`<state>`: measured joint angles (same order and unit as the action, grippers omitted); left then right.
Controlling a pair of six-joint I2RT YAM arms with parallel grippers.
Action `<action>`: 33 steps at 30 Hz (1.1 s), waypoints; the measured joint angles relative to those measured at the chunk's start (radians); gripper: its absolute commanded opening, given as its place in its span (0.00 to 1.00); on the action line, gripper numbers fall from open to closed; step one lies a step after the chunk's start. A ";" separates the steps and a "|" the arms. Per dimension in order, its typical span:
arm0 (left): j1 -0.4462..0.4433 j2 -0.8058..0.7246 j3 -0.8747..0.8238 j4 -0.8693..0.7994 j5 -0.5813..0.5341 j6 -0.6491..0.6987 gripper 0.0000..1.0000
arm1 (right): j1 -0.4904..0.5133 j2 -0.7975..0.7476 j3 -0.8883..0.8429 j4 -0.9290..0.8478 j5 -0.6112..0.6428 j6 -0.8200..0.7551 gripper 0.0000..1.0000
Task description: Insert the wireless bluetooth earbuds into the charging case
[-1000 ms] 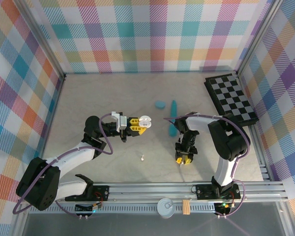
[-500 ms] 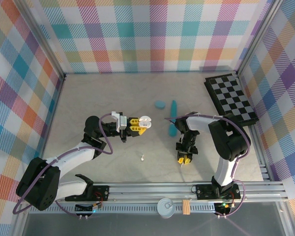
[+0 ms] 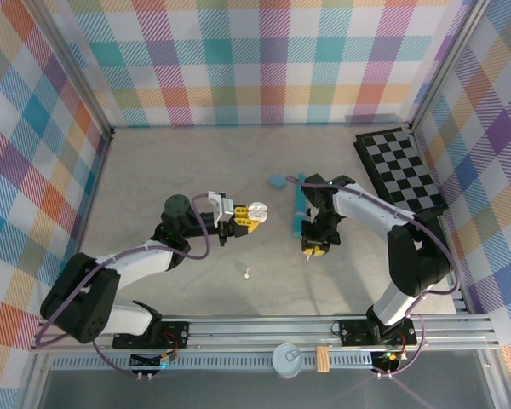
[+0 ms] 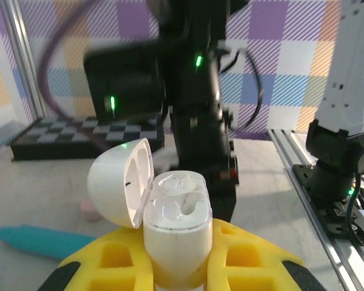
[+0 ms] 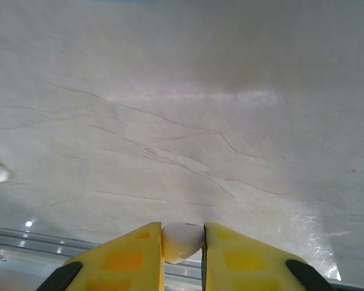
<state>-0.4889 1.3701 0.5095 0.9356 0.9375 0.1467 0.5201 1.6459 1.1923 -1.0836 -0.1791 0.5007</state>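
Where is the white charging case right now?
The charging case sits lid-open in the left hand, mid-table in the top view, left of the teal stick.

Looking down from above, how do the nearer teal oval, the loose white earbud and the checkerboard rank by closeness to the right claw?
1. The nearer teal oval, just behind and left of the right gripper.
2. The loose white earbud, farther left, toward the front.
3. The checkerboard, back right corner.
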 measured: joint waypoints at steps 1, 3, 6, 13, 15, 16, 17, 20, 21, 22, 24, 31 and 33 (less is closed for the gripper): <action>-0.001 0.026 0.000 0.014 -0.013 -0.005 0.00 | 0.000 -0.006 0.023 -0.003 0.006 0.000 0.20; -0.002 0.074 0.000 0.043 -0.033 -0.017 0.00 | 0.000 -0.017 0.068 -0.012 0.015 -0.001 0.20; -0.002 0.148 0.002 0.086 -0.062 -0.038 0.00 | 0.000 -0.028 0.132 -0.023 0.022 -0.004 0.20; -0.002 0.323 0.035 0.249 -0.097 -0.139 0.00 | 0.000 -0.045 0.242 -0.035 0.021 -0.020 0.21; -0.004 0.351 0.044 0.275 -0.103 -0.159 0.00 | 0.001 -0.045 0.270 -0.037 0.019 -0.024 0.21; -0.007 0.360 0.050 0.282 -0.106 -0.163 0.00 | 0.001 -0.045 0.282 -0.036 0.018 -0.027 0.21; -0.011 0.367 0.054 0.290 -0.108 -0.167 0.00 | 0.003 -0.045 0.294 -0.037 0.018 -0.030 0.21; -0.023 0.381 0.067 0.302 -0.113 -0.177 0.00 | 0.011 -0.044 0.341 -0.040 0.020 -0.038 0.21; -0.027 0.385 0.071 0.304 -0.116 -0.177 0.00 | 0.016 -0.044 0.358 -0.040 0.022 -0.039 0.21; -0.031 0.389 0.074 0.306 -0.118 -0.177 0.00 | 0.023 -0.043 0.377 -0.040 0.023 -0.040 0.21; -0.038 0.394 0.083 0.305 -0.120 -0.177 0.00 | 0.039 -0.034 0.418 -0.041 0.022 -0.043 0.21; -0.054 0.400 0.099 0.298 -0.120 -0.176 0.00 | 0.078 0.042 0.535 -0.042 0.023 -0.050 0.21; -0.054 0.400 0.099 0.298 -0.121 -0.176 0.00 | 0.086 0.063 0.559 -0.045 0.023 -0.054 0.21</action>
<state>-0.5430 1.7702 0.6086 1.2335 0.8165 -0.0292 0.6060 1.7088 1.7515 -1.1282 -0.1562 0.4465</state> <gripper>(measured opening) 0.156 0.213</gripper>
